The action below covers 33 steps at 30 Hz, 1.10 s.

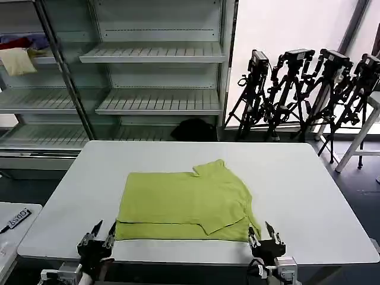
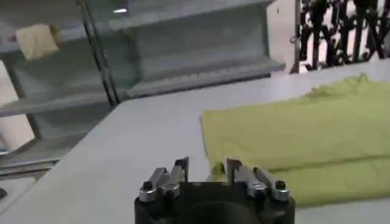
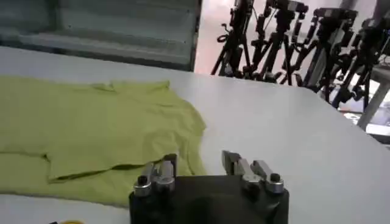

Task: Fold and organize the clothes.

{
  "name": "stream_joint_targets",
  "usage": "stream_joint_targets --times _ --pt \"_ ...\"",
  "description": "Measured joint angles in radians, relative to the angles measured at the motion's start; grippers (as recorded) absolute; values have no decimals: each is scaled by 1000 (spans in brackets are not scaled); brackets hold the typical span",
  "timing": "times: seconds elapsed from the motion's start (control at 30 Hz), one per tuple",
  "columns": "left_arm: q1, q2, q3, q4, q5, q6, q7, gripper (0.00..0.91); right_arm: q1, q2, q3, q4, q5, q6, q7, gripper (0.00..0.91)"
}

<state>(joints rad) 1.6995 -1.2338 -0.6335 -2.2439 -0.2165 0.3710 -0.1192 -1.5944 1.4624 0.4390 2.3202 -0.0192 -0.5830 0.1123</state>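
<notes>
Head view: I take the white table [image 1: 309,196] as my landmark for everything here.
T-shirt: I see the lime yellow-green T-shirt [image 1: 184,205] lying flat on the table, partly folded, toward its near edge and roughly centred across it; one sleeve sticks out on the far side, and a folded-over layer runs along the near side.
Left gripper: I see the left gripper [image 1: 98,235] at the table's near edge, just off the shirt's near left corner, fingers apart, gripping nothing.
Right gripper: the right gripper [image 1: 265,237] sits at the table's near edge by the shirt's near right corner, fingers apart and empty too.
Background: grey shelving [image 1: 154,53] stands beyond the table's far side, with a pile of cream, red and purple cloth [image 1: 21,53] on a shelf off to the left; black tripods [image 1: 297,89] stand past the table's far right corner.

Left wrist view: the left gripper [image 2: 205,173] hangs low over the table [image 2: 122,158], its two fingers [image 2: 181,170] spread, with the shirt's [image 2: 304,134] corner edge just past them; I cannot tell whether they touch the cloth.

Right wrist view: the right gripper [image 3: 198,164] is over the table [image 3: 292,140], fingers [image 3: 231,162] spread, the shirt's [image 3: 91,128] hem corner lying just beside the nearer finger.
</notes>
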Motion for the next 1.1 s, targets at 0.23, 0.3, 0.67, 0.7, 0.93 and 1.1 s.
stream_joint_targets --times 0.23,0.3,0.67,0.7,0.93,1.1 --pt "-111 28 0 31 -111 32 35 907 169 -1 -17 -96 77 -7 -3 907" --pt "-168 41 10 56 -151 55 48 907 232 -3 -25 -142 96 -7 -4 907" --pt "-538 115 123 285 -259 152 110 907 580 11 -72 -450 155 -8 -11 907" --pt "-570 123 137 311 -263 157 116 907 608 14 -73 -480 158 -8 -12 907" --pt "-745 163 220 479 -261 181 155 907 759 38 -78 -661 168 -6 -25 907" --pt "-833 183 269 589 -244 191 182 907 820 53 -75 -759 175 -6 -26 907"
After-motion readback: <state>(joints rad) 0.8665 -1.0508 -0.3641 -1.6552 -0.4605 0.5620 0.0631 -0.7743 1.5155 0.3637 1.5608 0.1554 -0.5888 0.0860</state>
